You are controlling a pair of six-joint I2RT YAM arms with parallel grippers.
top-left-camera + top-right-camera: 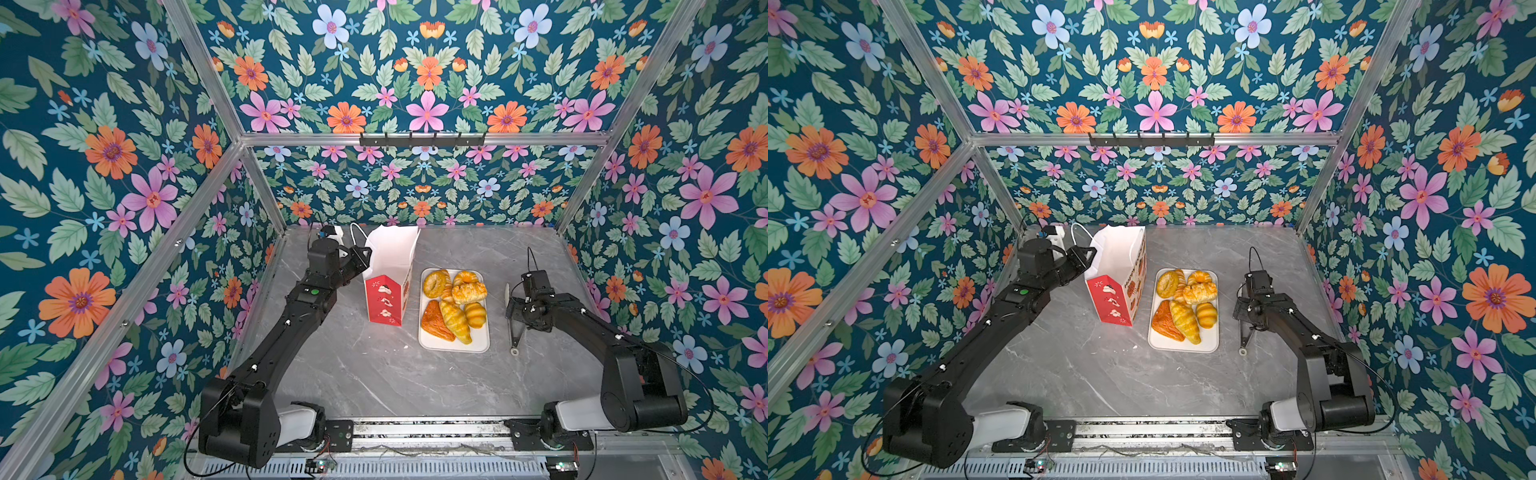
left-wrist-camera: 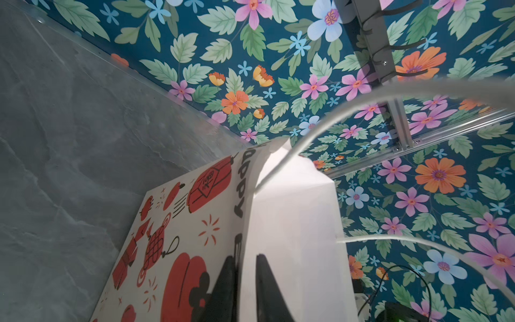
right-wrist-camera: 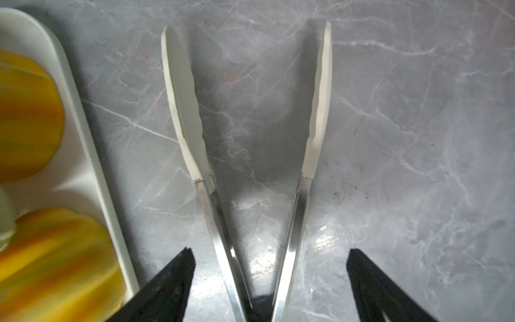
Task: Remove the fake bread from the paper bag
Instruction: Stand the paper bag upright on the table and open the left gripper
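Note:
The paper bag (image 1: pixel 388 266) stands upright at the back of the table, white above with a red printed band below; its inside is hidden. Several glossy golden pieces of fake bread (image 1: pixel 455 303) lie on a white tray (image 1: pixel 478 345) right of the bag, as both top views show. My left gripper (image 1: pixel 365 255) is at the bag's top rim. In the left wrist view the left gripper (image 2: pixel 245 256) is slightly open, with the bag's wall (image 2: pixel 289 223) between the jaws. My right gripper (image 3: pixel 270 251) hangs wide open over metal tongs (image 3: pixel 292 217) lying on the table, touching neither arm of them.
The tongs (image 1: pixel 513 328) lie right of the tray. A white cord handle (image 2: pixel 334 111) loops up from the bag's rim. A black hook rail (image 1: pixel 422 139) is on the back frame. Floral walls close in the grey marble table (image 1: pixel 374 374).

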